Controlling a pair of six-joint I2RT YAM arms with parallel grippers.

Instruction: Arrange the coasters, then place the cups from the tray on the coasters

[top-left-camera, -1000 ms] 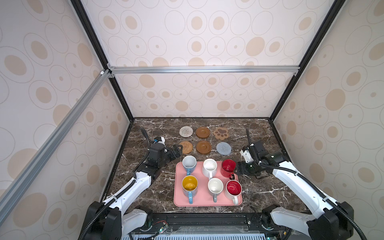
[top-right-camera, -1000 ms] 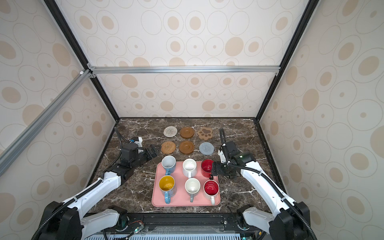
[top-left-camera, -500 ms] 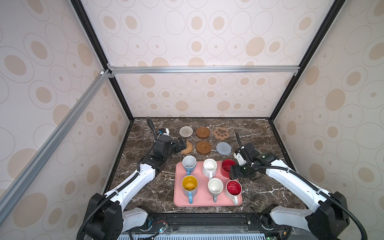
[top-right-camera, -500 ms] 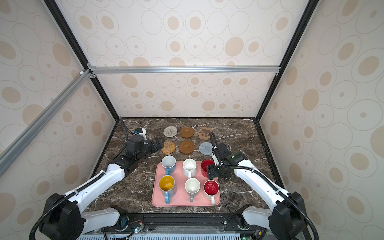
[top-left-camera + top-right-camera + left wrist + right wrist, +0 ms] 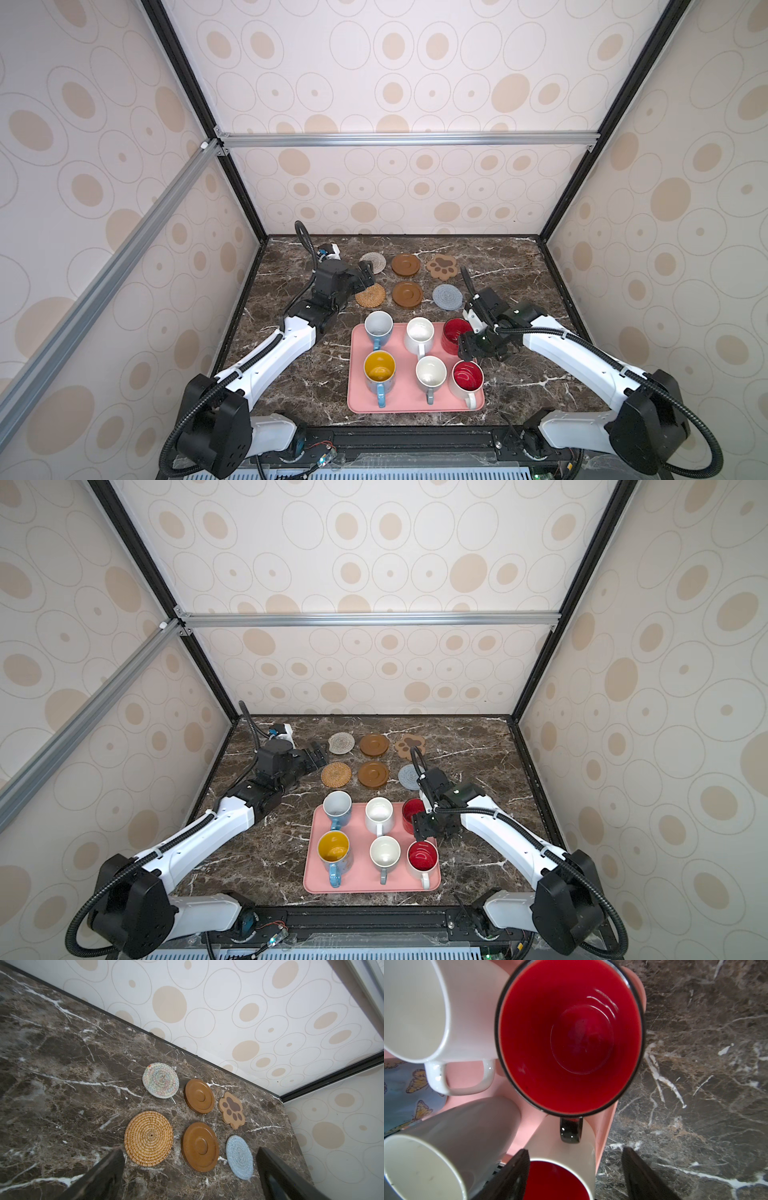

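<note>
Six coasters (image 5: 405,266), six mugs (image 5: 419,332), one pink tray (image 5: 405,401). At left, the left gripper (image 5: 365,277), spread wide and empty, has advanced to the leftmost coasters' edge. The coasters lie in two rows of three on the marble table (image 5: 519,270), beyond the tray, where all mugs stand unmoved, likewise arranged. At right, the right gripper (image 5: 465,348), partly spread and empty, has slid leftward to the all-red mug (image 5: 453,332).

Enclosure: three walls (image 5: 395,195) papered in cream with beige ovals and thin ring outlines. Black corner posts (image 5: 575,187) frame the back wall. An aluminium crossbar (image 5: 407,139) spans it; a second aluminium rail (image 5: 108,278) runs diagonally along the left side. Worktop (image 5: 511,270): dark brown marble, white veining. Lighting: even, diffuse.
</note>
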